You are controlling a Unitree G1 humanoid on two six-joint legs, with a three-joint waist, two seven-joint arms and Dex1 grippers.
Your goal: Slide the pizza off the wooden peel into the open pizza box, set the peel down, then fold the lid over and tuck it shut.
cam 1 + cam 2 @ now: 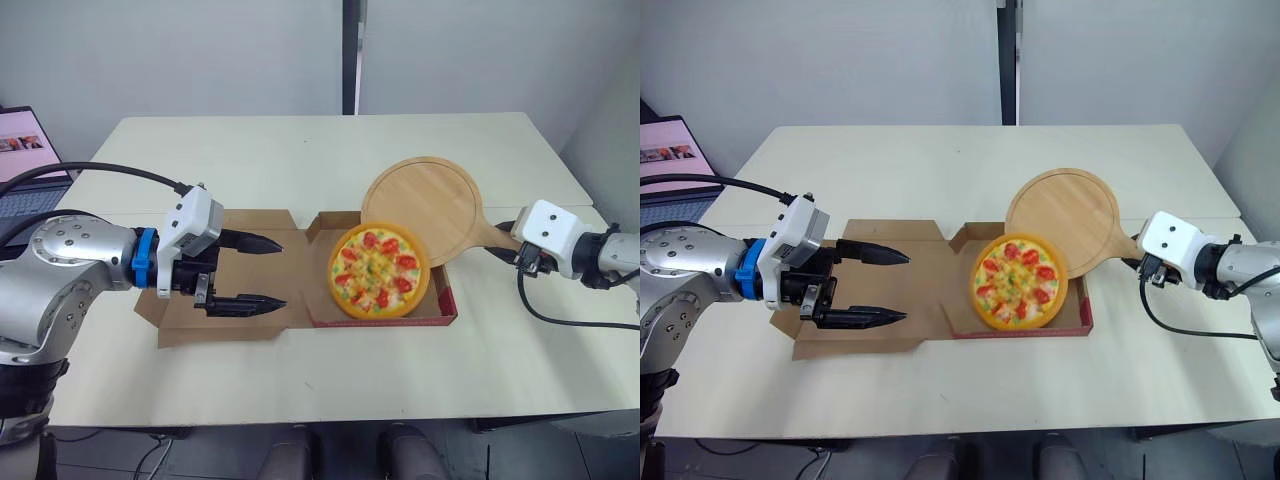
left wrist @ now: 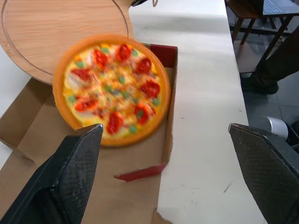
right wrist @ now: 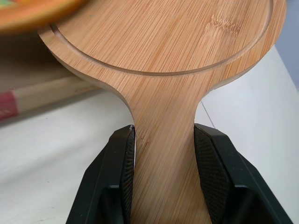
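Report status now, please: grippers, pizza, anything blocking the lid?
Left gripper open above flat lid. Right gripper shut on peel handle. Pizza in box. Peel rim over box's far corner, in the lid's way.

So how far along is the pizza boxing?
About halfway: the pizza sits in the box, though its far edge seems to overlap the peel. In hand: the right tool is shut on the peel handle, which is not yet set down. The left tool is open over the flat lid. Left: put the peel down, fold and tuck the lid.
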